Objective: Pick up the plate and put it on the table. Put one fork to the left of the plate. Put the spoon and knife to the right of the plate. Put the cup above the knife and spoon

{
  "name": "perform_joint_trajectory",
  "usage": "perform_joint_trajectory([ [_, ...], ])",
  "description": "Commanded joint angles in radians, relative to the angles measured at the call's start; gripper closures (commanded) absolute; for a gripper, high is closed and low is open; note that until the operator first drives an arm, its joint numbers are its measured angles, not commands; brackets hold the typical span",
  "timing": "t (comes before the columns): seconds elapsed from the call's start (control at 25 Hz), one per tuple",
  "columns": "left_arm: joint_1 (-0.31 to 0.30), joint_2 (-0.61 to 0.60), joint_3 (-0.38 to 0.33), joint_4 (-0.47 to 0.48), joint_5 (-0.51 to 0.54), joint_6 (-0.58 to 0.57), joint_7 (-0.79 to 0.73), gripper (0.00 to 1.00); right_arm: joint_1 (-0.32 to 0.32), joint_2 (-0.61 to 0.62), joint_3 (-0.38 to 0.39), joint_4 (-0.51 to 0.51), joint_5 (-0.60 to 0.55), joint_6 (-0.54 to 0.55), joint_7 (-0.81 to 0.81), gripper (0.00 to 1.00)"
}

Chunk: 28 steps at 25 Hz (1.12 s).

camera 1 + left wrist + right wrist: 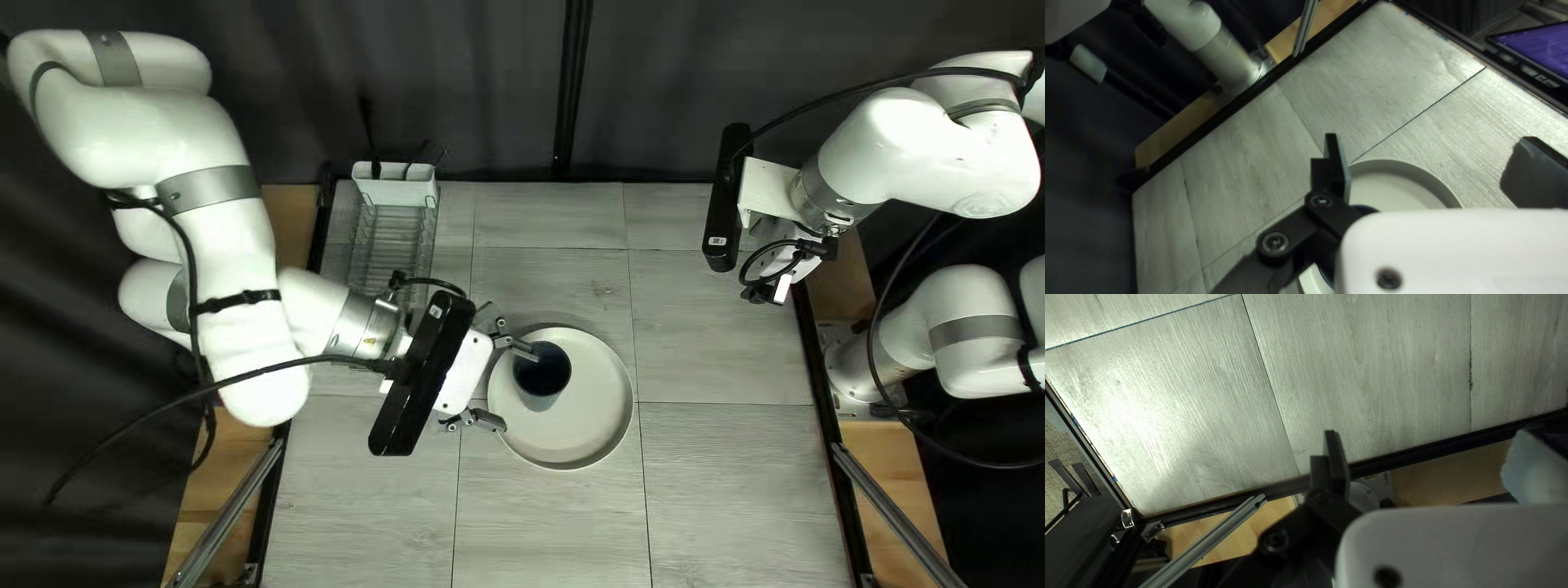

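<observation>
left arm [234,272] extended inward | left end effector [516,388] open | right end effector [781,285] open

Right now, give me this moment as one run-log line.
left gripper: open, well above cup | cup: on plate | plate: on table | right gripper: open, empty, away from plate

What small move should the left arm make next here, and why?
I'd ease the left claw back with its fingers kept open. The plate already rests on the table, and the open claw is high above its edge, one finger well above the cup standing on it; a move down could probably knock that cup.
</observation>
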Motion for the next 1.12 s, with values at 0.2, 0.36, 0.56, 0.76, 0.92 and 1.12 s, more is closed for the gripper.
perform_joint_trajectory([
  [0.2,-0.026,-0.177,0.188,-0.053,0.282,0.014,0.085,0.0,0.0,0.0,0.0,0.0,0.0,0.0,0.0,0.0],
  [0.36,-0.032,-0.167,0.187,-0.056,0.28,0.005,0.083,0.0,0.0,0.0,0.0,0.0,0.0,0.0,0.0,0.0],
  [0.56,-0.008,-0.068,0.08,-0.047,0.163,0.009,0.073,0.0,0.0,0.0,0.0,0.0,0.0,0.0,0.0,0.0],
  [0.76,0.044,0.052,-0.095,-0.034,-0.025,0.0,0.096,0.0,0.0,0.0,0.0,0.0,0.0,0.0,0.0,0.0],
  [0.92,0.039,0.13,-0.171,-0.002,-0.144,-0.018,0.113,0.0,0.0,0.0,0.0,0.0,0.0,0.0,0.0,0.0],
  [1.12,0.021,0.219,-0.248,0.065,-0.316,-0.025,0.147,0.0,0.0,0.0,0.0,0.0,0.0,0.0,0.0,0.0],
])
